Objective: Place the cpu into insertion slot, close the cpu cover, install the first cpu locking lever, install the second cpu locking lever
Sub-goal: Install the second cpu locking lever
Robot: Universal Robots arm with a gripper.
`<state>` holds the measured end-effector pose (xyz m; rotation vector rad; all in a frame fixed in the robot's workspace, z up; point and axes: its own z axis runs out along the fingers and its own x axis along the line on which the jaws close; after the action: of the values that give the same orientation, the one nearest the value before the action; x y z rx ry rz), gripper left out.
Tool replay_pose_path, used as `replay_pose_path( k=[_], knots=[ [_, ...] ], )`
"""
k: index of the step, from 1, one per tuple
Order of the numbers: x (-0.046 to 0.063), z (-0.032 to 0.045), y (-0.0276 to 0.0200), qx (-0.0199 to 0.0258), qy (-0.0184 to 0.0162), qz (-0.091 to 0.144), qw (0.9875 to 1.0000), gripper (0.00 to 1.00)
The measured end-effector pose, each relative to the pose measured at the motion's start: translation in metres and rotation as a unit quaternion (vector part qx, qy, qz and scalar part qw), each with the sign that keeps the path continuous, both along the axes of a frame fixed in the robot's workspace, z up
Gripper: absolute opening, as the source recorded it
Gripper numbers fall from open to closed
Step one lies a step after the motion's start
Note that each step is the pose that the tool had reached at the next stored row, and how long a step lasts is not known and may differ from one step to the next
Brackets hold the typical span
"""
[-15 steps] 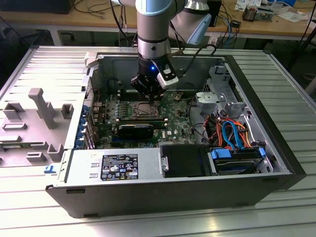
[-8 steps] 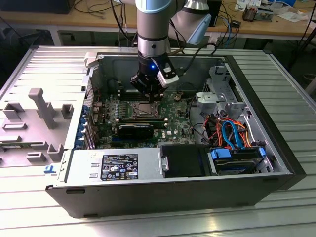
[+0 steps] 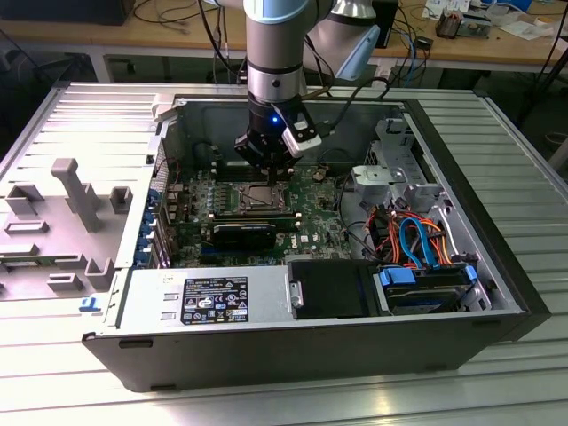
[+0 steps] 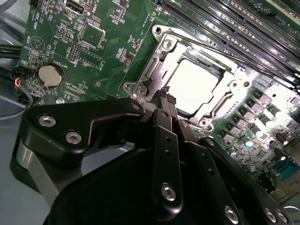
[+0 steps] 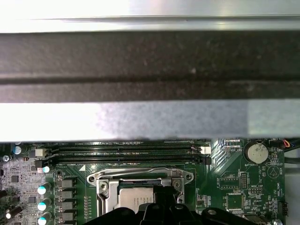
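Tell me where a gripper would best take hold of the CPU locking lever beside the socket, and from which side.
Probably at the lever's free hooked end, from above. It is a thin wire rod running close along the cpu cover's edge, low against the motherboard, so only the raised end seems to offer finger room. The gripper hovers at the socket's corner.

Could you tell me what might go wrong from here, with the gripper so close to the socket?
1. The gripper sits at the edge of the cpu cover, which lies over the cpu; a skewed push could scrape the frame or the chip.
2. Capacitors and memory slots crowd the insertion slot, so a sideways drift might strike them.
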<state>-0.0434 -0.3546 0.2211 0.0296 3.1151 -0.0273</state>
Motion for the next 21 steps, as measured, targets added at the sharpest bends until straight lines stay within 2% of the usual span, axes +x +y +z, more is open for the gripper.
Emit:
replay_pose_path(
  k=[7, 10, 21],
  knots=[
    [0.000, -0.0001, -0.0043, 0.0000, 0.0000, 0.000, 1.0000, 0.11],
    [0.000, 0.0008, -0.0047, -0.0001, 0.0000, 0.000, 1.0000, 0.11],
    [0.000, 0.0126, -0.0048, 0.0000, 0.0000, 0.000, 1.0000, 0.11]
  ],
)
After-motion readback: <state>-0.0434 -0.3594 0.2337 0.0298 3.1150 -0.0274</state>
